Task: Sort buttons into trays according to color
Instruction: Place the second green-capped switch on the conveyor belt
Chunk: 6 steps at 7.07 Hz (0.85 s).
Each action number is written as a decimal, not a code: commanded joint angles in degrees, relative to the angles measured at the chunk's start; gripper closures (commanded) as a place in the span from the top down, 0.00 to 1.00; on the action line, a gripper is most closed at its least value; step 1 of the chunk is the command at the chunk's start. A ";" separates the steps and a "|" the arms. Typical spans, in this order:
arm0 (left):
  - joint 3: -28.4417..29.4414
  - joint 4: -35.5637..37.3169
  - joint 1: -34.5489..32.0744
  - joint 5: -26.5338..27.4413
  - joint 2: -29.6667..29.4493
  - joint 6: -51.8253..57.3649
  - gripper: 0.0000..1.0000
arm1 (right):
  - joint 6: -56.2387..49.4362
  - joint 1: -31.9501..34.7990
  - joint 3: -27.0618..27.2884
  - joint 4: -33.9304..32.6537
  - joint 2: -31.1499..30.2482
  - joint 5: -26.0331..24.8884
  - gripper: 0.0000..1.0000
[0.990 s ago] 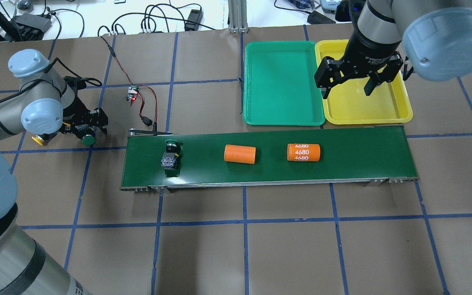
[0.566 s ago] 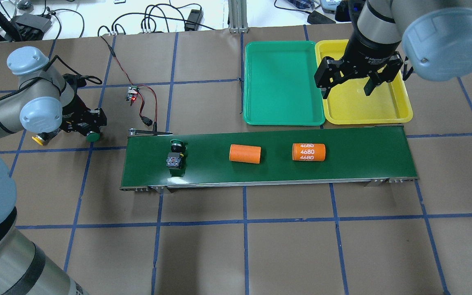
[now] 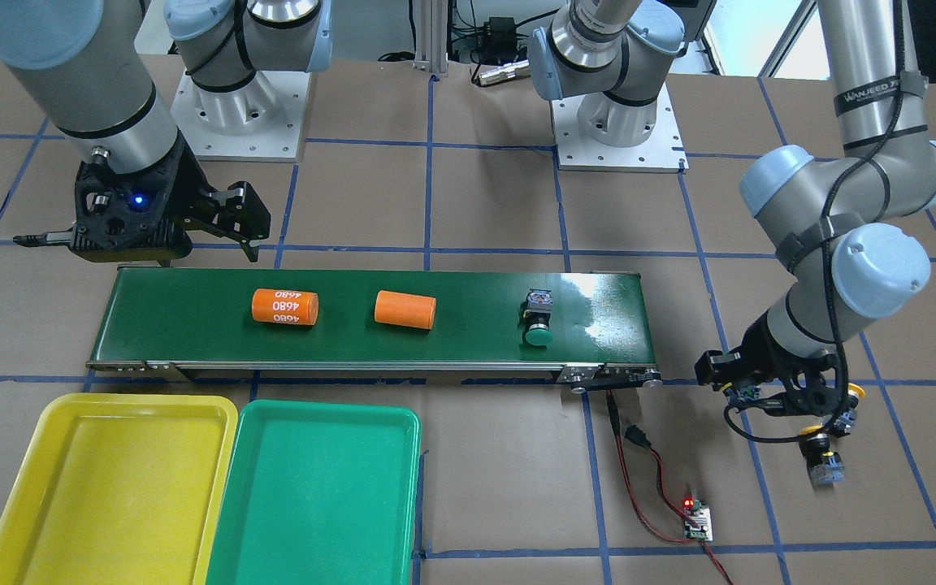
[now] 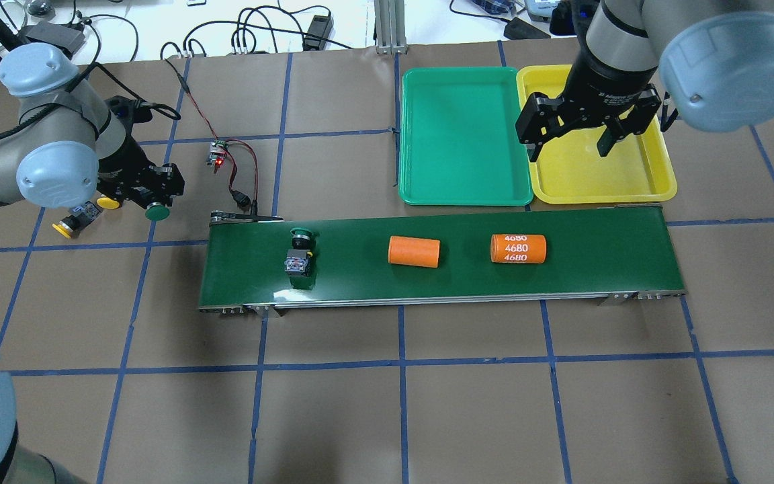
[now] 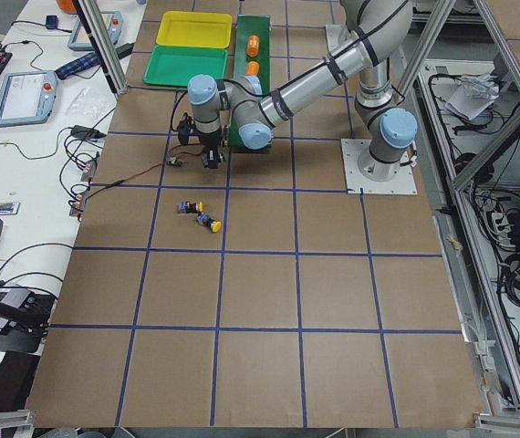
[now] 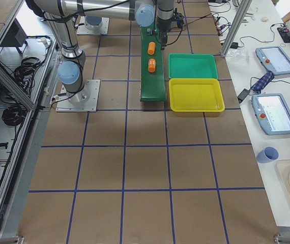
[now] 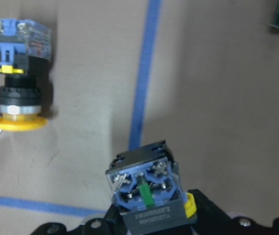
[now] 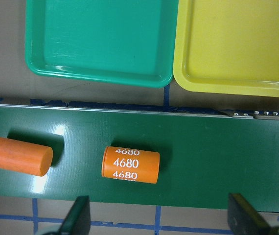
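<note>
Beyond the conveyor belt [image 4: 588, 269], on its side away from the robot, green tray [image 4: 464, 134] and yellow tray [image 4: 595, 175] sit edge to edge; neither holds a button. Sorted so far: none of four. Off the belt's end on the robot's left, the left tool [image 4: 152, 200] is clamped on the first green button [image 7: 147, 188], which appears lifted off the table [image 4: 333, 417], cap pointing toward the robot's side. Further from the belt than that tool, two more lie on their sides on the table: nearer yellow button [image 4: 108, 202], farther yellow button [image 4: 70, 224]. Second green button [image 4: 299, 255] lies on the belt near that same end, cap toward the trays' side. Two orange cylinders [image 4: 414, 251] lie mid-belt; not part of the sort. The right tool [image 4: 568, 138] hangs above the belt, jaws spread, nothing in it. Judgement: early stage. The held green button looks bound for the belt, and all four have yet to reach matching trays.
</note>
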 commanded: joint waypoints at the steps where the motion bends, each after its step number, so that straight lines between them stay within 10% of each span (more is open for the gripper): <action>1: -6.00 -1.10 -5.35 -0.41 5.20 2.73 0.00 | 0.00 -0.02 0.00 0.00 0.00 0.00 1.00; 6: -11.92 -0.57 -9.67 -2.78 9.00 10.39 0.00 | 0.00 -0.02 0.09 0.00 0.00 0.09 1.00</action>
